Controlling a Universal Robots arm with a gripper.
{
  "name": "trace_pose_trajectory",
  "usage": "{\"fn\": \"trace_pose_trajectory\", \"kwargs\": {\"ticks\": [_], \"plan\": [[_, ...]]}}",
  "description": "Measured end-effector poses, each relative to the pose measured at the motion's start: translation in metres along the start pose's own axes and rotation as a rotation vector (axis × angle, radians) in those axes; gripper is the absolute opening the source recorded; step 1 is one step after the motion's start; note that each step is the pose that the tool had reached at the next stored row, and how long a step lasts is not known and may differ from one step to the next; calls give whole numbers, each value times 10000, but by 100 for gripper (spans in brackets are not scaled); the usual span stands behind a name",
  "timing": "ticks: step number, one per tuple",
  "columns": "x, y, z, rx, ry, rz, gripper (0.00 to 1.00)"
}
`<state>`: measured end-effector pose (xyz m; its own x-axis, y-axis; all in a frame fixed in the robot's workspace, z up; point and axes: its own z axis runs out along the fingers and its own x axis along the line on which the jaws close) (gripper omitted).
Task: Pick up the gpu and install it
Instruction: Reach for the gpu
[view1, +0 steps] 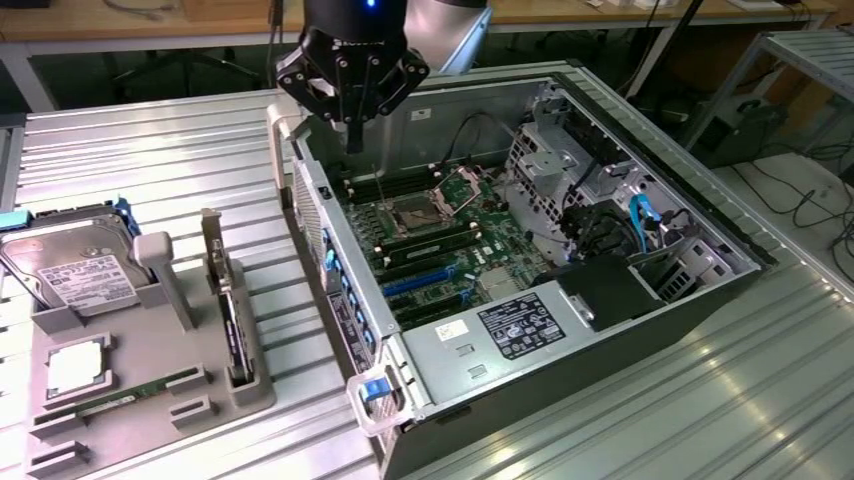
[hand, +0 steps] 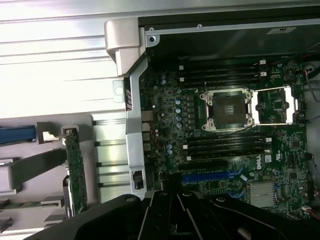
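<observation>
The gpu (view1: 230, 330) stands on its edge in a slot of the grey holder tray (view1: 187, 400), at the exterior view's left of the open computer case (view1: 400, 345). Its pale bracket strip (view1: 211, 245) sticks up at the far end. In the wrist view the gpu (hand: 75, 170) shows as a thin green-edged card. My gripper (view1: 354, 145) hangs above the case's rear left corner, well away from the card. Its fingers look pressed together with nothing between them, and the gripper (hand: 172, 182) points down over the motherboard (hand: 225, 150).
The holder tray also carries a silver hard drive (view1: 74, 265), a processor chip (view1: 74, 365) and a green memory stick (view1: 120, 395). Inside the case are the processor socket (hand: 227, 110), blue expansion slots (view1: 420, 285), a power supply (view1: 521, 325) and cables (view1: 641, 225).
</observation>
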<state>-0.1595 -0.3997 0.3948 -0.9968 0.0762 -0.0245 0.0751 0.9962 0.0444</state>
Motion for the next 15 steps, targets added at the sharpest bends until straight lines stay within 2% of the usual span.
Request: {"fn": "trace_pose_trajectory", "kwargs": {"ticks": [15], "plan": [[121, -15, -4, 1, 1, 0, 11]]}}
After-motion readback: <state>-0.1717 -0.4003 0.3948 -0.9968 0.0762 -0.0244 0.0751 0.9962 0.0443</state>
